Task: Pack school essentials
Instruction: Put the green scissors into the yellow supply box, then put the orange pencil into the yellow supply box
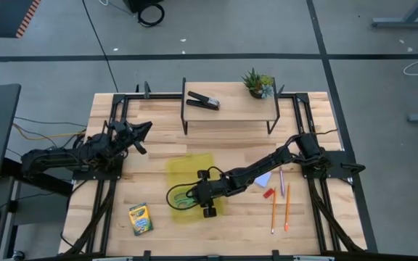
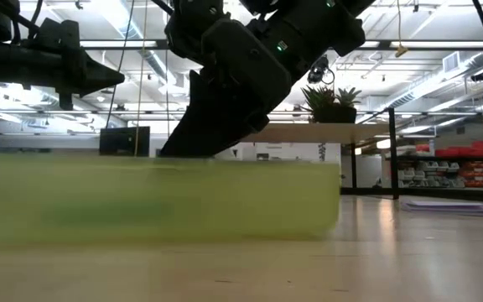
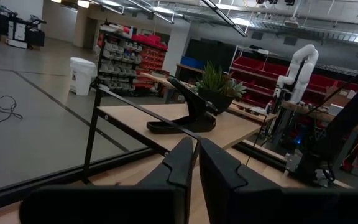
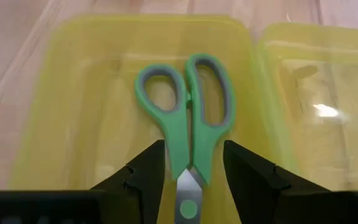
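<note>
Now reaches with the right hand [image 4: 192,149] into the yellow box [image 4: 73,93], fingers parted on both sides of the green scissors [image 4: 188,124] and gripping nothing. Leaves the scissors lying flat on the box floor. Holds the left hand [image 1: 145,129] clenched and empty, well apart, near the back left of the surface [image 1: 158,145].

Could drag the scissors out again on lifting, if one finger catches the blades. Could also push the light box sideways. Must not forget the crayon box [image 1: 140,218], two pencils [image 1: 287,206], red block [image 1: 269,193] and note pad [image 1: 265,179], all outside the box.

Shows pale wood boards, with a raised shelf [image 1: 231,109] at the back carrying a black stapler [image 1: 203,101] and a potted plant [image 1: 257,83]. Looks like a workshop beyond: grey floor, racks with red bins.
</note>
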Controlling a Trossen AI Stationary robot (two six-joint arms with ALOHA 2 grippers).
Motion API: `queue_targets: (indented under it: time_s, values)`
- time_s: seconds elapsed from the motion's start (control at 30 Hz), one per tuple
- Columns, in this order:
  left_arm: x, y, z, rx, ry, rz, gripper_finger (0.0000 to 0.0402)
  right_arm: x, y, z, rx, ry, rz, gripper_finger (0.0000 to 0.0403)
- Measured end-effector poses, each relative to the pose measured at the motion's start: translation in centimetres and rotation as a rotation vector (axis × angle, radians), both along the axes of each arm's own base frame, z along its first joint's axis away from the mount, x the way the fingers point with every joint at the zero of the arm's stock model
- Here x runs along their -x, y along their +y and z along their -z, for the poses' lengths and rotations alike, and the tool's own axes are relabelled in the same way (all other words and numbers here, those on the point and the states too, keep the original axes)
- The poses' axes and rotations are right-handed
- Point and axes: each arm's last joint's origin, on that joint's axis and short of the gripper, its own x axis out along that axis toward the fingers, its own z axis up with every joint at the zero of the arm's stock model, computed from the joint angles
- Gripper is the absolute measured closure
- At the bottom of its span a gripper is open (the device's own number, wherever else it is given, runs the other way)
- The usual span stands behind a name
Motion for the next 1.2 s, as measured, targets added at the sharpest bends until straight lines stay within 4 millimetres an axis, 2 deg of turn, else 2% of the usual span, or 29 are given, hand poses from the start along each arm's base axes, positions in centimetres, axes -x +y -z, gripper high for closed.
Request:
queue_targets:
  time_s: [0.2, 0.57, 0.8, 0.97, 1.1, 1.2]
  values:
    - [0.0, 0.0, 0.0, 0.000, 0.000, 0.000, 0.0374, 0.0, -0.1, -0.5, -0.001, -0.009, -0.001, 0.0224]
    - [0.0, 0.0, 0.0, 0.000, 0.000, 0.000, 0.0368, 1.2, -0.7, -5.4, -0.028, -0.068, 0.015, 0.0224]
    - [0.0, 0.0, 0.0, 0.000, 0.000, 0.000, 0.0369, 1.9, -1.1, -5.6, -0.034, 0.005, 0.022, 0.0224]
    - [0.0, 0.0, 0.0, 0.000, -0.002, 0.000, 0.0375, 4.1, -1.4, -6.0, -0.044, 0.042, 0.025, 0.0221]
    - [0.0, 0.0, 0.0, 0.000, -0.001, 0.000, 0.0376, 7.7, -2.6, -5.8, -0.083, 0.076, 0.075, 0.0220]
    - [0.0, 0.0, 0.0, 0.000, -0.001, 0.000, 0.0372, 10.7, -3.2, -6.4, -0.124, 0.065, 0.106, 0.0220]
